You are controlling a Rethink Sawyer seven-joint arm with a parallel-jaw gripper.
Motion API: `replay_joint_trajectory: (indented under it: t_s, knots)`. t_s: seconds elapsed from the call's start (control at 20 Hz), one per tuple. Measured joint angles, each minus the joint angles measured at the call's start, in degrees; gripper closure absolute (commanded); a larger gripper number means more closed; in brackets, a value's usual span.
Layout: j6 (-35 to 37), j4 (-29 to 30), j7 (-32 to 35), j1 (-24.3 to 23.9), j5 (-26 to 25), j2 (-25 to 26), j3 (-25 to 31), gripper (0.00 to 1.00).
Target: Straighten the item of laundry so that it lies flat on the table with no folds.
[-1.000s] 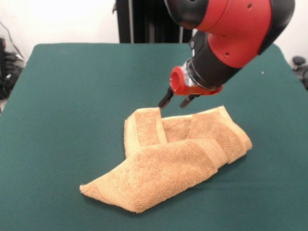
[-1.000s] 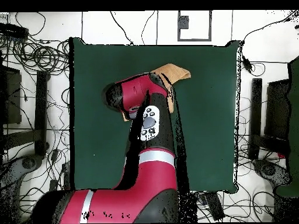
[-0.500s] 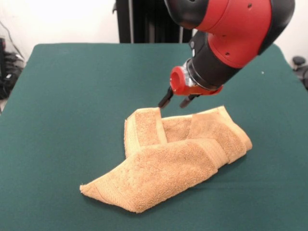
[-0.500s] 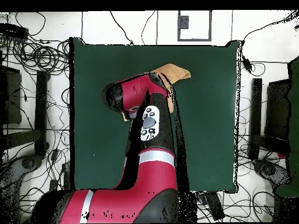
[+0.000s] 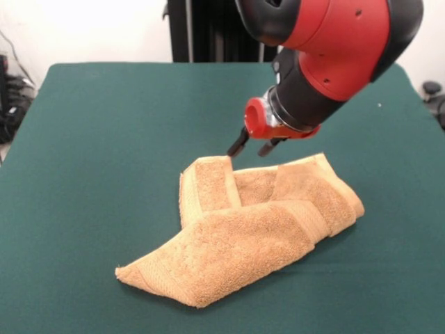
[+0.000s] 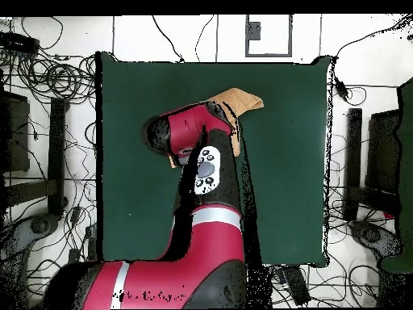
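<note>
End effector: mine (image 5: 251,147) hangs just above the far edge of the towel, its two dark fingers parted and grasping nothing.
Towel: the golden-tan towel (image 5: 250,229) lies crumpled on the desk, folded over itself in several thick layers, with one corner trailing toward the camera in the front view.
Desk: the green desk (image 5: 104,139) carries the towel near its middle.
Overhead: my red arm (image 6: 202,173) covers most of the towel (image 6: 242,102); only a tan patch and a small sliver show past it.
Contact: fingertips close to the fold, not touching that I can tell.
</note>
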Motion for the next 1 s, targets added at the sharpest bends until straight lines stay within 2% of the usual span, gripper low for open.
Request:
replay_joint_trajectory:
  t_s: [0.5,1.0]
  knots:
    - [-1.56,0.00,0.00,0.32,-0.87,1.49,-0.47,0.00]
    - [-3.01,-0.01,0.00,2.36,-2.22,2.02,-3.42,0.00]
